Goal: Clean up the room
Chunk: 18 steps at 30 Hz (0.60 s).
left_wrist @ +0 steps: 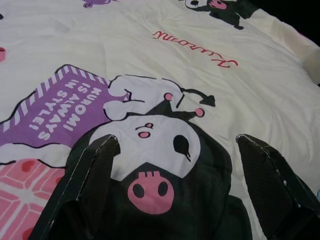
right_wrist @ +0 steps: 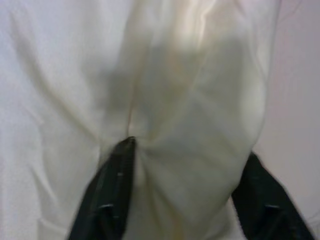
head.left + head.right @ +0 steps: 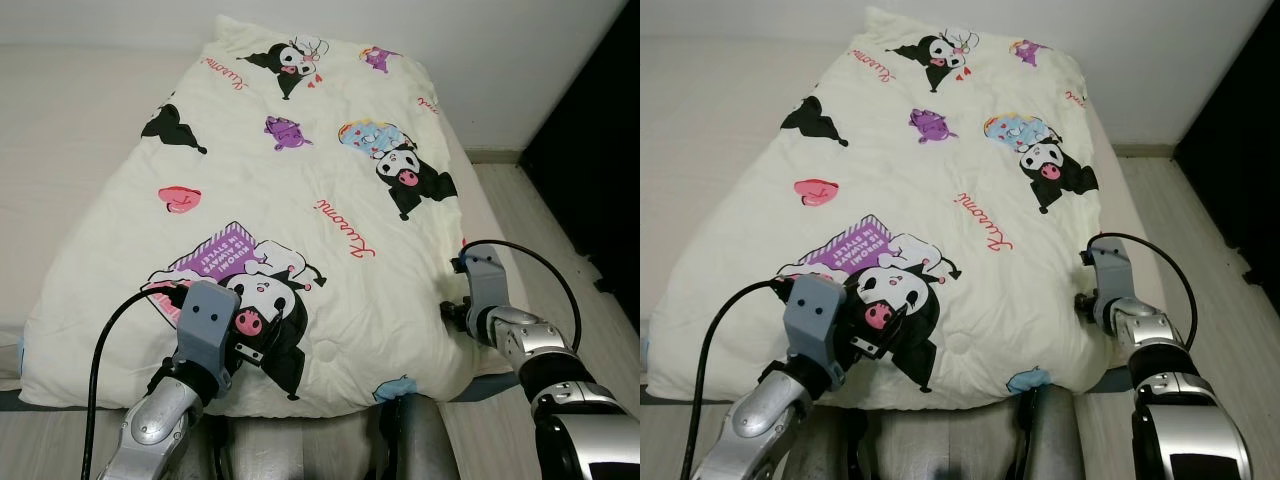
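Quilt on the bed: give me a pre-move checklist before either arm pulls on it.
1. Quilt lies spread over the bed: ok.
2. Left gripper over the near cartoon print, fingers apart, no fabric between them: not ok for pulling.
3. Right gripper at the quilt's right edge, fabric bunched between its fingers: ok.
4. Right grip firmly closed: cannot tell.
5. Near hem square with the bed's foot: not ok, it bulges unevenly.

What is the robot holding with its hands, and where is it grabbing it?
The right gripper has a fold of the cartoon blanket bunched between its fingers, at the blanket's right edge near the foot. The left gripper is open over the blanket, holding nothing.
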Available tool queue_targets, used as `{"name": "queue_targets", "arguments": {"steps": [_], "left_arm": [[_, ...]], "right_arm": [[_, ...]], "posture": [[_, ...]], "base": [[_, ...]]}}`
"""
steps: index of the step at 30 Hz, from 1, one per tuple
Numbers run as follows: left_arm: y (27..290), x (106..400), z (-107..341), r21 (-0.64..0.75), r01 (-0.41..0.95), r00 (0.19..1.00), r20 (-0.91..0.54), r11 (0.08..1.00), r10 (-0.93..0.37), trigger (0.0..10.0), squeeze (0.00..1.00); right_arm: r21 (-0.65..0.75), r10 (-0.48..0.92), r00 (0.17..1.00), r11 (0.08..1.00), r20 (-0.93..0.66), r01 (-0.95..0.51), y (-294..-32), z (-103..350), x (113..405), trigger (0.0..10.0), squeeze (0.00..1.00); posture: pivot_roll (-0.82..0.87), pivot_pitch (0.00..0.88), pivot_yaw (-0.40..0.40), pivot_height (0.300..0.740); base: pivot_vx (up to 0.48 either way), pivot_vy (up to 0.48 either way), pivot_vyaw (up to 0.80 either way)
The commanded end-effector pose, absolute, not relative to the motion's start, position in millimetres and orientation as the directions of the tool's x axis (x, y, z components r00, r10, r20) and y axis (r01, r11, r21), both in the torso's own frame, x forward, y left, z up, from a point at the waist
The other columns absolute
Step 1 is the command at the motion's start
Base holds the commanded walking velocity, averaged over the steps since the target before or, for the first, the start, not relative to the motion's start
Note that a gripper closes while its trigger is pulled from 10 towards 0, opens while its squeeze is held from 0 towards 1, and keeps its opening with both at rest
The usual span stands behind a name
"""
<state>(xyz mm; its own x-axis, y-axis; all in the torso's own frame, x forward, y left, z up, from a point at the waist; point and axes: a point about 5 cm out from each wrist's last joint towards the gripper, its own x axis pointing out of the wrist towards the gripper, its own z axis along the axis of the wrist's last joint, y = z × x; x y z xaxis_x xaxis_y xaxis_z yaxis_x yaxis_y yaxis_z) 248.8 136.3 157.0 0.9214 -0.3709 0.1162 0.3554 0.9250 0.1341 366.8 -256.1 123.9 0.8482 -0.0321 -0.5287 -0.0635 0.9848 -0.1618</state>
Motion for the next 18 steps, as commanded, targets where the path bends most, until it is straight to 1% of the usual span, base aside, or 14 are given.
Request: {"name": "queue_targets", "arguments": {"steps": [1, 3, 5, 6, 7, 8, 9, 12, 14, 15, 16, 17, 18], "left_arm": [[135, 246, 149, 0.126, 0.370, 0.920, 0.090, 0.921, -0.382, 10.0, 0.00], [135, 246, 149, 0.126, 0.370, 0.920, 0.090, 0.920, -0.382, 10.0, 0.00], [135, 246, 149, 0.125, 0.369, 0.920, 0.090, 0.921, -0.381, 10.0, 0.00], [135, 246, 149, 0.125, 0.369, 0.920, 0.090, 0.921, -0.381, 10.0, 0.00], [136, 247, 148, 0.123, 0.365, 0.922, 0.091, 0.923, -0.377, 10.0, 0.00], [136, 247, 148, 0.123, 0.365, 0.922, 0.091, 0.923, -0.377, 10.0, 0.00], [137, 248, 147, 0.120, 0.360, 0.924, 0.091, 0.925, -0.371, 10.0, 0.00], [137, 248, 146, 0.118, 0.355, 0.926, 0.090, 0.927, -0.366, 10.0, 0.00], [141, 252, 142, 0.100, 0.323, 0.940, 0.078, 0.941, -0.331, 10.0, 0.00], [141, 252, 142, 0.100, 0.323, 0.940, 0.078, 0.941, -0.331, 10.0, 0.00], [145, 255, 138, 0.090, 0.297, 0.951, 0.063, 0.951, -0.303, 10.0, 0.00], [145, 255, 138, 0.090, 0.297, 0.951, 0.063, 0.951, -0.303, 10.0, 0.00], [148, 257, 134, 0.083, 0.280, 0.957, 0.052, 0.956, -0.285, 10.0, 0.00]], "right_arm": [[-0.168, -0.013, 0.826, 0.981, -0.564, -0.100, -260, 122, 361, 10.0, 0.00], [-0.163, 0.003, 0.825, 0.980, -0.565, -0.115, -259, 125, 361, 10.0, 0.00], [-0.124, 0.073, 0.834, 0.978, -0.547, -0.167, -254, 138, 362, 10.0, 0.00], [-0.124, 0.073, 0.834, 0.978, -0.547, -0.167, -254, 138, 362, 10.0, 0.00], [-0.084, 0.148, 0.846, 0.972, -0.511, -0.221, -249, 152, 361, 10.0, 0.00], [-0.084, 0.148, 0.846, 0.972, -0.511, -0.221, -249, 152, 361, 10.0, 0.00], [-0.062, 0.188, 0.856, 0.967, -0.481, -0.247, -246, 162, 361, 10.0, 0.00], [-0.051, 0.210, 0.861, 0.964, -0.463, -0.263, -244, 168, 360, 10.0, 0.00], [-0.044, 0.262, 0.897, 0.954, -0.355, -0.296, -238, 191, 362, 10.0, 0.00], [-0.044, 0.262, 0.897, 0.954, -0.355, -0.296, -238, 191, 362, 10.0, 0.00], [-0.021, 0.282, 0.909, 0.953, -0.306, -0.302, -235, 202, 361, 10.0, 0.00], [-0.021, 0.282, 0.909, 0.953, -0.306, -0.302, -235, 202, 361, 10.0, 0.00], [0.001, 0.298, 0.918, 0.951, -0.261, -0.309, -235, 212, 360, 10.0, 0.00]], "posture": [[0.11, 0.302, -0.070, 0.516], [0.11, 0.302, -0.070, 0.516], [0.10, 0.293, -0.072, 0.516], [0.10, 0.293, -0.072, 0.516], [0.10, 0.286, -0.074, 0.516], [0.10, 0.286, -0.074, 0.516], [0.09, 0.280, -0.075, 0.516], [0.09, 0.280, -0.075, 0.516], [0.08, 0.259, -0.074, 0.516], [0.08, 0.259, -0.074, 0.516], [0.07, 0.251, -0.073, 0.516], [0.07, 0.251, -0.073, 0.516], [0.07, 0.240, -0.073, 0.516]], "base": [[0.000, 0.000, 0.00], [0.000, 0.000, 0.00], [0.000, 0.000, 0.00], [0.000, 0.000, 0.00], [0.000, 0.000, 0.00], [0.000, 0.000, 0.00], [0.000, 0.000, 0.00], [0.000, 0.000, 0.00], [0.000, 0.000, 0.00], [0.000, 0.000, 0.00], [0.000, 0.000, 0.00], [0.000, 0.000, 0.00], [0.000, 0.000, 0.00]]}}
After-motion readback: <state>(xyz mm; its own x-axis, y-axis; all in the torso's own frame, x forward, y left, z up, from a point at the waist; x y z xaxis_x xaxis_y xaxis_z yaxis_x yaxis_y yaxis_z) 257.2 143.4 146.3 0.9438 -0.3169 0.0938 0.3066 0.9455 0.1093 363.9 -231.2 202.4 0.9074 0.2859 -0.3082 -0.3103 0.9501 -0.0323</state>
